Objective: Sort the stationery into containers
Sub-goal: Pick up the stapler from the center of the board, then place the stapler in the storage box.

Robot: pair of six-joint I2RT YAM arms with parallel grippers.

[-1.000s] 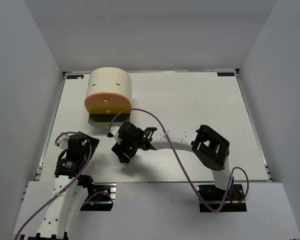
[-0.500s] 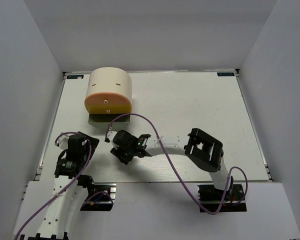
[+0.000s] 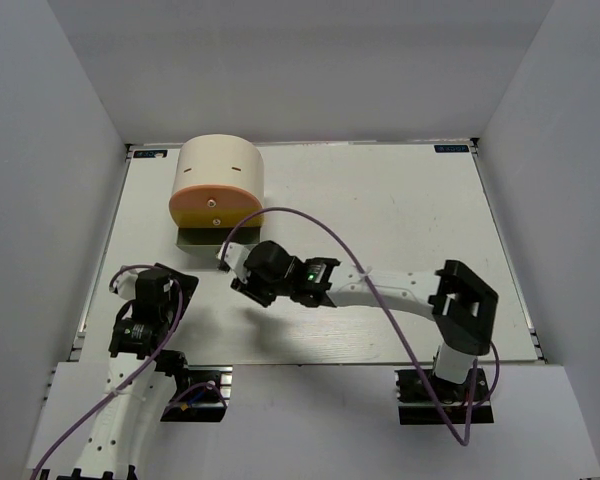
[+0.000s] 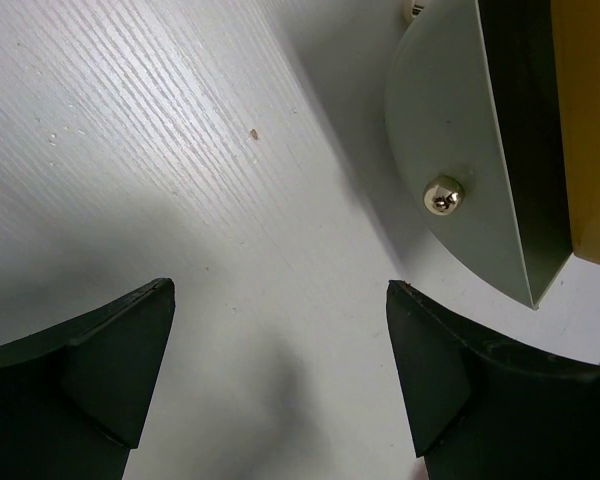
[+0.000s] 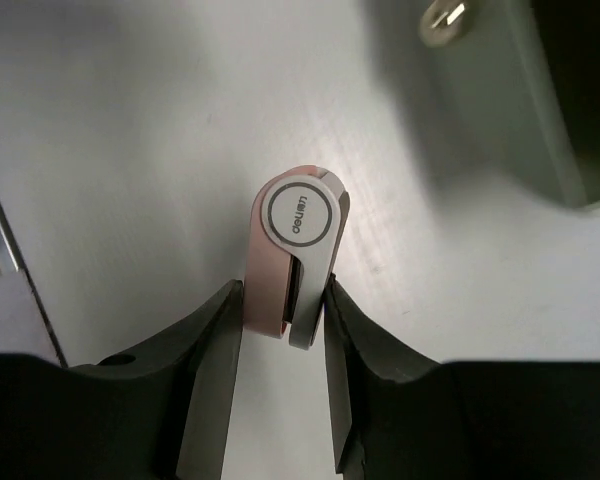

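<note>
Sitting far left on the white surface is the big cream cabinet, with its pale green drawer sticking out at the bottom. The right claw hangs just near of that drawer, pinching the little pinkish clip. The left claw is at near left, spread wide and holding nothing.

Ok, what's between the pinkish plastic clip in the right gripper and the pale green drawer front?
Only bare white tabletop, seen in the right wrist view; the pinkish plastic clip in the right gripper is clear of the pale green drawer front.
</note>
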